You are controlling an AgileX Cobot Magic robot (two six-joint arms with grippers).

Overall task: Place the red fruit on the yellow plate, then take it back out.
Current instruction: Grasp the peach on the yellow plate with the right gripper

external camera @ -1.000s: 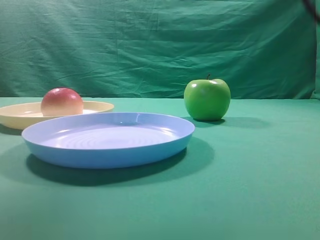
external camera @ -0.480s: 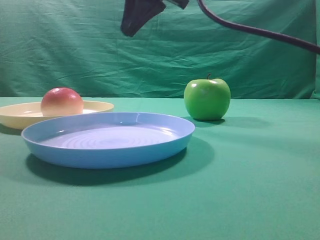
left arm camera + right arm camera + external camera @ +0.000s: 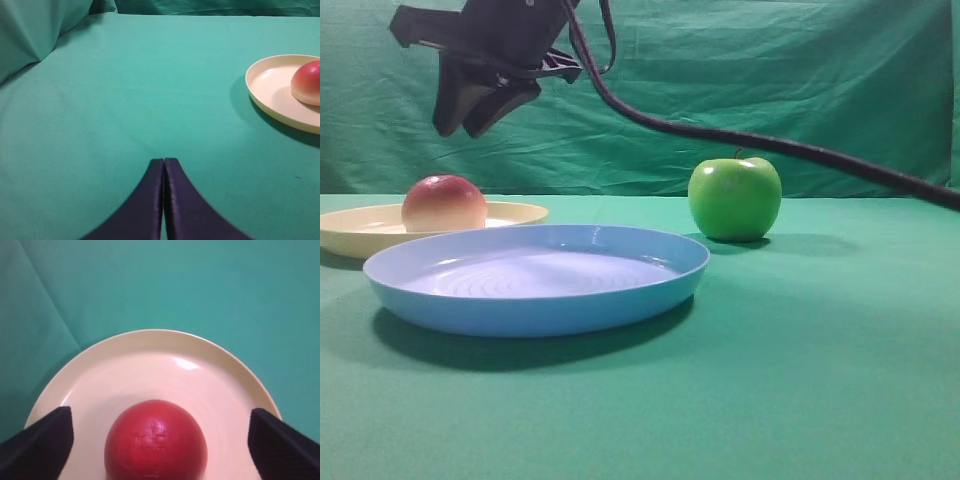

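Item one: the red fruit [image 3: 443, 204] — rounded, red on top paling to cream lower down. It sits inside the yellow plate [image 3: 510, 213], toward the middle of the dish, and nothing grips it. In the right wrist view the fruit [image 3: 155, 440] lies in the lower centre of the plate [image 3: 150, 370], with bare cream surface all round it.

Item two: the yellow plate, shallow with a low rim, rests on the green cloth [image 3: 820, 350] at the far left, just behind the blue plate [image 3: 535, 275]; from the high view the two rims look close, though whether they touch cannot be told.

Item three: the blue plate, larger, nothing on it.

Item four: the green apple [image 3: 734, 198], stem up, stands on the cloth to the right of both plates, well apart from the red fruit.

Item five: the right gripper [image 3: 470, 105] — black, hanging in the air above the fruit and not touching it, a dark cable [image 3: 770, 145] trailing off to the right. Its two fingers stand wide apart: in the wrist view one fingertip [image 3: 37, 447] shows at each lower corner, the fruit between and below them.

Item six: the left gripper [image 3: 163, 162], fingers pressed together with nothing between them, over bare cloth to the left of the yellow plate [image 3: 270, 97].
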